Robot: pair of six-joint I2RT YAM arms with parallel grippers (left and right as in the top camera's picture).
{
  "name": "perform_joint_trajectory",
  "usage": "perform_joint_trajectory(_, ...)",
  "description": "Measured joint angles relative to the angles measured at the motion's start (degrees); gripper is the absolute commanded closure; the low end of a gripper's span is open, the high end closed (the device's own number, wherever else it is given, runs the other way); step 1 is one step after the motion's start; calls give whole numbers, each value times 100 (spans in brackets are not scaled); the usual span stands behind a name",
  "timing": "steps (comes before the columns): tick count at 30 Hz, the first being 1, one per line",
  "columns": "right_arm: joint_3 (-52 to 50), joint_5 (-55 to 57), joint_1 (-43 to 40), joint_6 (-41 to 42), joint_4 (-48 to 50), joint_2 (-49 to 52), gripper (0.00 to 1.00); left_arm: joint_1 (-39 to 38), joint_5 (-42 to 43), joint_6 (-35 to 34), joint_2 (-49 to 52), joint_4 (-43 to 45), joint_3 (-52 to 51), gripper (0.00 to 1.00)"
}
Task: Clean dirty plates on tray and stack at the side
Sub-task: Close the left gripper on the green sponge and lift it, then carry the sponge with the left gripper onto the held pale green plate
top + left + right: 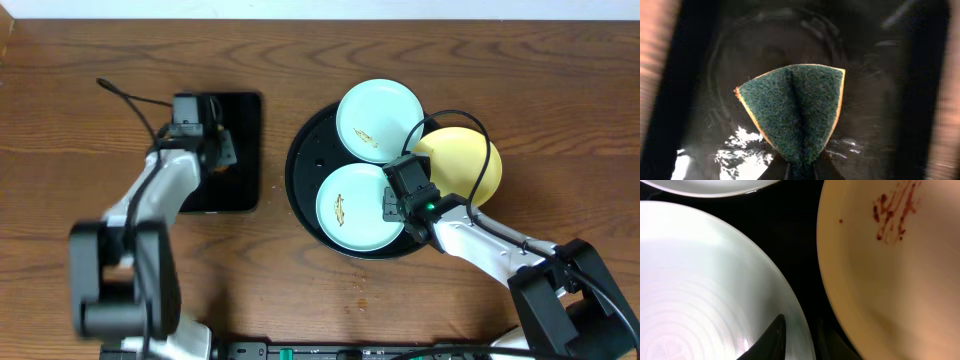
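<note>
Mint-blue smeared round plate [355, 190] is having its rim straddled by the right gripper [394, 207], clamping unclear. Left gripper [800, 171] is pinching green sponge [790, 110].

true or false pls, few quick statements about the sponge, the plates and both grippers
1. The left gripper pinches a green sponge. True.
2. The yellow plate is clean. False: it carries reddish smears.
3. The right gripper is at the rim of the nearer mint plate. True.
4. The plates are stacked. False: the far mint plate, the nearer one and the yellow one lie side by side.
</note>
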Motion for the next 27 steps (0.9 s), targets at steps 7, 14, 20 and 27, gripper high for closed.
perform_joint_trajectory(7, 0, 24, 0, -46, -7, 0, 87, 0, 20, 50, -2048, 7, 4, 93)
perform_joint_trajectory(14, 0, 31, 0, -44, -11, 0, 84, 0, -50, 68, -2562, -48, 2, 93)
perform_joint_trajectory(20, 0, 20, 0, -66, -20, 0, 70, 0, -188, 85, -2387, 50, 4, 93)
perform_joint_trajectory(27, 0, 20, 0, -79, -20, 0, 60, 0, -247, 87, -2015, 90, 2, 92)
